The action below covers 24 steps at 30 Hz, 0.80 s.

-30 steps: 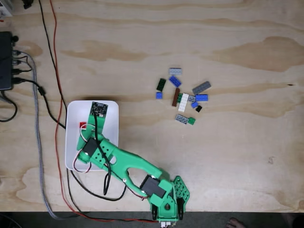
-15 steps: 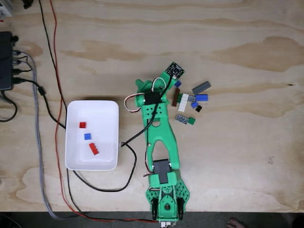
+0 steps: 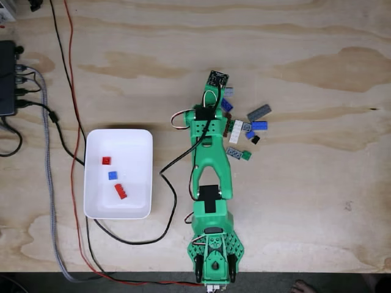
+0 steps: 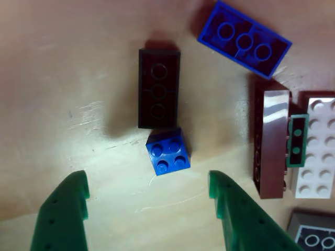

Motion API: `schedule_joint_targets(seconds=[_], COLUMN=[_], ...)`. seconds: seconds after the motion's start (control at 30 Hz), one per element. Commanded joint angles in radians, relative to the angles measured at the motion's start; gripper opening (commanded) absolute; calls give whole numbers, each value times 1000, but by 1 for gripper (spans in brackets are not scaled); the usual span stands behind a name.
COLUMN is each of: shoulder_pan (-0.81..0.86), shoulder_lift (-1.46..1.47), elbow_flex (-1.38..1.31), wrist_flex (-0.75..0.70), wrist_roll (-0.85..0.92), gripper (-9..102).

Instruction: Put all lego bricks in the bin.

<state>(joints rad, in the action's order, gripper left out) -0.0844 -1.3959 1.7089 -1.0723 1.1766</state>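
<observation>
Green gripper (image 4: 146,196), seen close up in the other view, has its two fingers spread wide apart with nothing between them, reaching up from the bottom edge over bare wood. Just beyond the fingertips lies a small blue square brick (image 4: 168,151) with four studs, touching the lower end of a dark brick (image 4: 158,88) that lies upside down. An upturned blue brick (image 4: 244,38) sits near the top right. On the right side, a long brown brick (image 4: 271,141) lies beside a white plate (image 4: 316,146), with a small green piece (image 4: 297,140) between the two.

From above in the fixed view, the green arm (image 3: 209,159) stretches up the wooden table (image 3: 305,201) with its wrist over the left part of the loose brick cluster (image 3: 247,129). The white bin (image 3: 118,173) sits well to the left of the arm. Inside it lie three bricks: a small red one (image 3: 107,160), a small blue one (image 3: 112,175), and a longer red one (image 3: 121,191). Cables (image 3: 55,122) run along the table's left side past a black box (image 3: 7,78).
</observation>
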Motion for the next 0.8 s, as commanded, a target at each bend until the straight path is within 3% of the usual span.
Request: schedule_joint_targets(seconds=[0.0,0.57,0.77], shoulder_pan=[31,0,-18], shoulder_lift=[-8,18,-2], elbow_flex=[-77,37,77], wrist_flex=[25,129,132], wrist_roll=[72,114,89], gripper=[25,12,0])
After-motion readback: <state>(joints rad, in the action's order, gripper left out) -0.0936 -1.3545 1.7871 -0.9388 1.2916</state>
